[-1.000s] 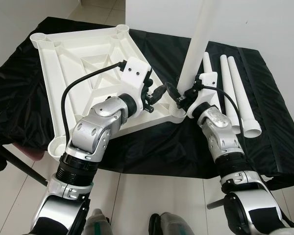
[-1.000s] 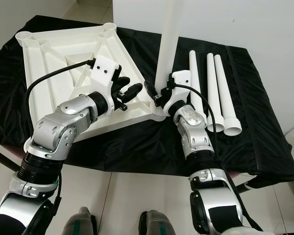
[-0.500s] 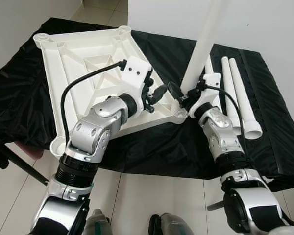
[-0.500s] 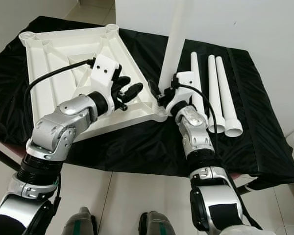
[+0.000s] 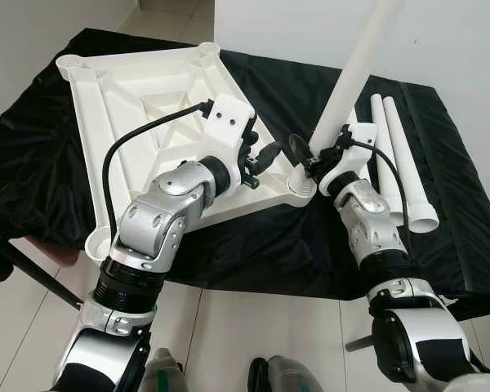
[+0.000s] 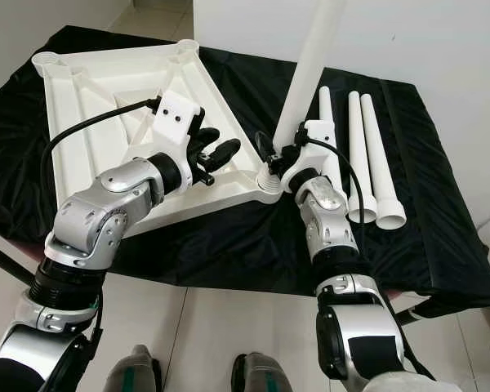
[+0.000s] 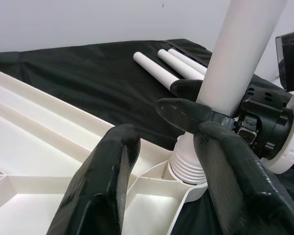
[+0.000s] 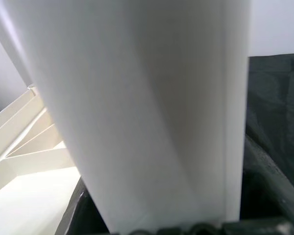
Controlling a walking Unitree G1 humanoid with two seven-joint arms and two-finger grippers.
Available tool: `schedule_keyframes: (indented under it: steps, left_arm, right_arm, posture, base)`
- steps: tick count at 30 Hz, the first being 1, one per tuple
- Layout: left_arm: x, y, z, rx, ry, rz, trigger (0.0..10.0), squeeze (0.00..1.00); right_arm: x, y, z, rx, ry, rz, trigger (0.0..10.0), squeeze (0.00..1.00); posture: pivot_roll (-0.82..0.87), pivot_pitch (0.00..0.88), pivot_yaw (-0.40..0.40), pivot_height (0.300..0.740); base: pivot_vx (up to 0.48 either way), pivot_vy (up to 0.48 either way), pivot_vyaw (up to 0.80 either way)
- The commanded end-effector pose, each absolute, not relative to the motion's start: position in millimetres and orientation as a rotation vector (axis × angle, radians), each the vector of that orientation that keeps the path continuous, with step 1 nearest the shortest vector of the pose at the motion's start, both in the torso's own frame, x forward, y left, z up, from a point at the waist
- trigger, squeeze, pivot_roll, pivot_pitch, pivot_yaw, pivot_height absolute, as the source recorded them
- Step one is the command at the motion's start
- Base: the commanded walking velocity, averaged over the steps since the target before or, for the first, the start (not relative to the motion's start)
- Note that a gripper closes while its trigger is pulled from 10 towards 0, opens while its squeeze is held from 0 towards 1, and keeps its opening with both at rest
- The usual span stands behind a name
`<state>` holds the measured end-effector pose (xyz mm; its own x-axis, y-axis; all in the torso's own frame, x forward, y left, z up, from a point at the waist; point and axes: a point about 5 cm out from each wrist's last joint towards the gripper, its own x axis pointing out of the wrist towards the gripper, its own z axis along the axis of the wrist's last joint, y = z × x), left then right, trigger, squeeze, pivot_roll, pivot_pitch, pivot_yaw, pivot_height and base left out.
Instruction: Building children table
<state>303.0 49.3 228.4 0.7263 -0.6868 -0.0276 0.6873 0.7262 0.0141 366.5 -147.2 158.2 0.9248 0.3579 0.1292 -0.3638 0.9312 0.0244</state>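
tabletop (image 5: 139,98): one, upside down on counter (image 5: 33,155) | right gripper (image 5: 310,159): fingers pinching one tilted leg (image 5: 355,69) at near corner socket | left gripper (image 5: 265,155): fingers spread over tabletop | spare legs (image 5: 400,159): three, counter's right edge

White table leg (image 8: 152,107) close up — ribbed tabletop (image 8: 29,161) and black cloth (image 8: 274,122) behind.
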Motion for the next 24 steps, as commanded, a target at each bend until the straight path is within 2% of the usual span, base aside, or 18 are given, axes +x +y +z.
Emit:
schedule_keyframes:
  steps: [1,10,19,24]
  left_arm:
    - [301.2,48.7,227.0,0.023,0.029,-0.747,10.0,0.00]
    - [299.5,47.8,227.7,0.019,0.030,-0.749,10.0,0.00]
    - [298.5,47.2,228.4,0.017,0.029,-0.751,10.0,0.00]
    - [297.9,46.1,228.8,0.012,0.030,-0.756,10.0,0.00]
  right_arm:
    - [358.2,-152.0,124.0,0.051,0.019,0.357,10.0,0.00]
    - [348.9,-136.1,129.4,-0.038,-0.047,0.506,10.0,0.00]
    - [345.1,-132.8,131.6,-0.075,-0.067,0.539,10.0,0.00]
    - [342.3,-133.1,133.0,-0.197,-0.093,0.544,10.0,0.00]
  posture:
    - [0.02,0.053,-0.043,0.740]
    - [0.02,0.058,-0.044,0.740]
    - [0.02,0.061,-0.041,0.740]
    - [0.02,0.066,-0.040,0.740]
  base:
    - [0.000,0.000,0.00]
    - [0.000,0.000,0.00]
    - [0.000,0.000,0.00]
    - [0.000,0.000,0.00]
